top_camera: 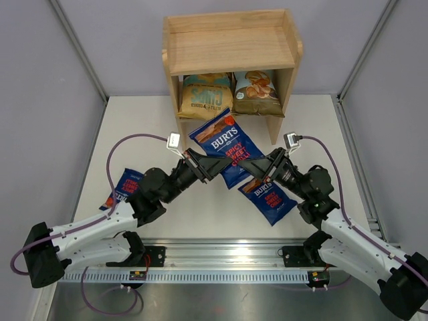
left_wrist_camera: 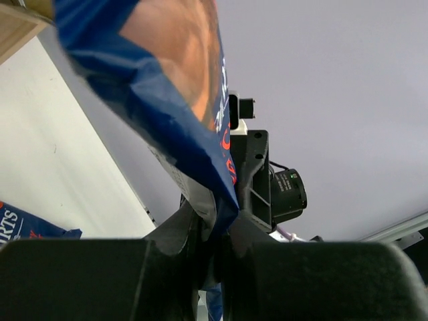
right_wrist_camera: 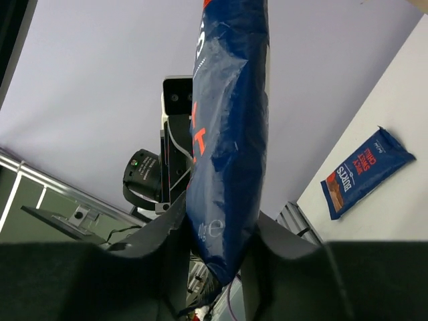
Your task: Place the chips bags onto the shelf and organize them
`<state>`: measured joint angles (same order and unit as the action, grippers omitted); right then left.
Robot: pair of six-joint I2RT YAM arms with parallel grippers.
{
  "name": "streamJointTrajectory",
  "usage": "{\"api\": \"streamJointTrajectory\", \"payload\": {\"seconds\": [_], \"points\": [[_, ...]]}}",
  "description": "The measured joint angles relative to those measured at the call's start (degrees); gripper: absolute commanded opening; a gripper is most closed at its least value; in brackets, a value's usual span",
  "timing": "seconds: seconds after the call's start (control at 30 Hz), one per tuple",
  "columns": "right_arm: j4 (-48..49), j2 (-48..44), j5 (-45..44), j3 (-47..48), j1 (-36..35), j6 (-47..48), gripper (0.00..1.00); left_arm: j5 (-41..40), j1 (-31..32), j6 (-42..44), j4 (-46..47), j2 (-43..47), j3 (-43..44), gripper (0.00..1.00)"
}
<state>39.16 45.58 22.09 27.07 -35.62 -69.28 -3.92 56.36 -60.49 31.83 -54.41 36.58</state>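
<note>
I count one shelf (top_camera: 231, 50), two arms and five chip bags. Three of the bags are dark-blue Burts ones, and the other two are single larger bags.

The shelf has two tiers. Its lower tier holds the two larger bags side by side, both upright. The tan-and-teal bag (top_camera: 206, 95) is on the left and the Cassava bag (top_camera: 257, 93) on the right.

The raised Burts bag (top_camera: 224, 144) hangs just in front of the shelf, between the two grippers and clear of the table (top_camera: 314, 134). The right-hand Burts bag (top_camera: 271, 199) lies flat on the table in front of the shelf, partly under the right arm. The left-hand Burts bag (top_camera: 124, 188) lies well in front of the shelf and off to its left.

Only the overhead view shows what the shelf holds, and the wrist views show the grips up close. In the left wrist view the left gripper (left_wrist_camera: 212, 244) pinches the crimped bottom edge of the raised Burts bag (left_wrist_camera: 167, 80), its fingers pressed almost together. In the right wrist view the right gripper (right_wrist_camera: 221, 247) has the puffy body of the same bag (right_wrist_camera: 227, 134) between its fingers. They stand fairly wide, one against each side. That view also catches the left-hand Burts bag (right_wrist_camera: 364, 170) flat on the table.
</note>
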Motion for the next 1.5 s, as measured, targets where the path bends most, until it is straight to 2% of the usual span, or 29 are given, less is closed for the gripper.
{"api": "streamJointTrajectory", "payload": {"seconds": [0.07, 0.13, 0.17, 0.27, 0.5, 0.57, 0.7, 0.87, 1.07, 1.27, 1.4, 1.5], "points": [[-0.3, 0.7, -0.2, 0.0, 0.0, -0.1, 0.18, 0.0, 0.0, 0.0, -0.6, -0.4, 0.2, 0.15], [-1.3, 0.6, -0.5, 0.0, -0.1, -0.1, 0.14, -0.3, -0.1, 0.1, -1.6, -0.1, 0.2, 0.22], [-2.0, 0.3, -0.6, 0.0, -0.1, 0.0, 0.13, -0.5, -0.1, 0.2, -2.3, 0.1, 0.2, 0.36], [-4.8, -0.9, -2.3, 0.0, -0.4, 0.0, 0.10, -1.2, -0.1, 1.4, -6.3, 1.6, 0.6, 0.63], [-13.8, -2.9, -7.2, 3.8, -0.4, 0.7, 0.07, -8.2, -0.6, 5.6, -23.0, 9.9, 3.5, 0.82], [-16.7, -2.6, -8.5, 6.7, -0.4, 1.4, 0.07, -10.5, -0.9, 7.3, -28.2, 13.0, 3.8, 0.87], [-24.0, 0.2, -12.3, 17.0, -0.4, 3.1, 0.07, -14.5, -1.1, 12.4, -44.2, 16.5, 8.7, 0.99], [-29.7, 8.4, -15.7, 32.4, 1.8, 3.8, 0.08, -16.0, -1.2, 18.6, -60.6, 17.8, 18.3, 0.99], [-36.7, 23.1, -15.4, 51.2, 11.0, 1.9, 0.09, -16.2, -1.2, 24.5, -74.0, 21.6, 26.7, 0.99], [-42.5, 36.2, -15.0, 63.4, 17.3, -2.3, 0.10, -16.2, -1.2, 29.9, -79.2, 27.1, 27.1, 0.99], [-47.0, 44.4, -14.9, 71.9, 18.4, -4.0, 0.11, -16.0, -1.2, 32.2, -80.5, 30.8, 25.5, 0.99], [-50.0, 46.7, -15.4, 74.0, 18.4, -5.9, 0.12, -16.0, -1.2, 33.0, -81.7, 31.9, 25.0, 0.99]]}}
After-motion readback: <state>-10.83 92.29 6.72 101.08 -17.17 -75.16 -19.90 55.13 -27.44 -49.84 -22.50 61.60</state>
